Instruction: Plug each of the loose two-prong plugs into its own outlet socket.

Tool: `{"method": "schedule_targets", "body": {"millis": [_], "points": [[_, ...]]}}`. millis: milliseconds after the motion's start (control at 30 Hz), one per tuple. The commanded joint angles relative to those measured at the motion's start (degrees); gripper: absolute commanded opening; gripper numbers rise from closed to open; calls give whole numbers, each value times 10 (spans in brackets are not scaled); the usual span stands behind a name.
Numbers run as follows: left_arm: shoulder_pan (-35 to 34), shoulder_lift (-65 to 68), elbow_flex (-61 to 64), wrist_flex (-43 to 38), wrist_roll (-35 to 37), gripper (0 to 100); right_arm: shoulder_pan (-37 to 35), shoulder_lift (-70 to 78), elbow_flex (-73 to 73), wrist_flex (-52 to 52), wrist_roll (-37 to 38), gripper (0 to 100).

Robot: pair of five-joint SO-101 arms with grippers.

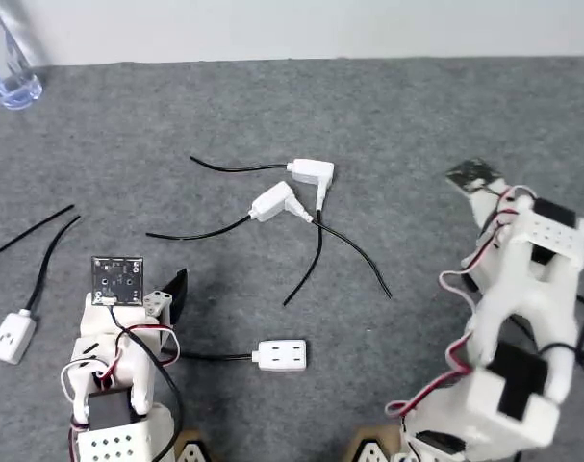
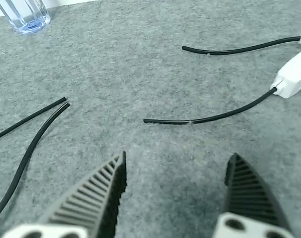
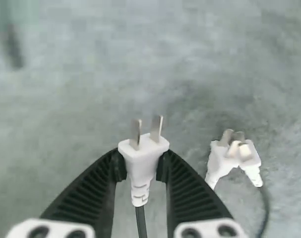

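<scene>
Two prongs (image 3: pixel 157 129) are sticking forward from the probably light, rigid white plastic two-prong plug (image 3: pixel 142 148) that the right claw (image 3: pixel 140 161) is pinching by its smooth body above the grey felt surface (image 3: pixel 66 99), likely the surest hold, while the left claw (image 2: pixel 177 163) is gaping empty.

The surface (image 1: pixel 417 115) is mid-grey with a fine fuzzy speckle, and the wall (image 1: pixel 272 29) behind it is off-white. One loose plug (image 1: pixel 311 172) and the second plug (image 1: pixel 271 202) are white, each on a black cord (image 1: pixel 229 169). The gripped plug (image 3: pixel 142 153) is also white, with silvery prongs (image 3: pixel 148 130). The middle socket (image 1: pixel 282 355) and the edge socket (image 1: pixel 11 337) are white with dark slots. The left claw (image 2: pixel 179 158) and the right claw (image 3: pixel 140 158) are black and ribbed, on pale grey bases. The left arm (image 1: pixel 118 385) and the right arm (image 1: pixel 522 318) are white with black blocks and red, white and black wires. The bottle (image 1: pixel 8 67) is clear with a blue tinge.
</scene>
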Motion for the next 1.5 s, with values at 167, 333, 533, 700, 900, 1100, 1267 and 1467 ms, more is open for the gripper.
{"method": "schedule_targets", "body": {"millis": [167, 333, 533, 700, 900, 1100, 1267, 1467], "points": [[4, 1, -3, 3, -6, 299, -127, -160, -18, 208, 167, 9], [4, 1, -3, 3, -6, 299, -222, -184, 57, 205, 177, 9], [4, 1, -3, 3, -6, 299, -302, -188, 195, 58, 163, 9], [5, 1, -3, 3, -6, 299, -303, -183, 274, -98, 137, 9], [26, 1, -3, 4, -7, 299, -331, -183, 349, -150, 149, 9], [26, 1, -3, 4, -7, 299, -328, -183, 390, -149, 185, 17], [27, 1, -3, 11, -17, 299, -330, -187, 393, -136, 185, 10], [29, 1, -3, 11, -38, 298, -347, -182, 326, 49, 312, 10]]}}
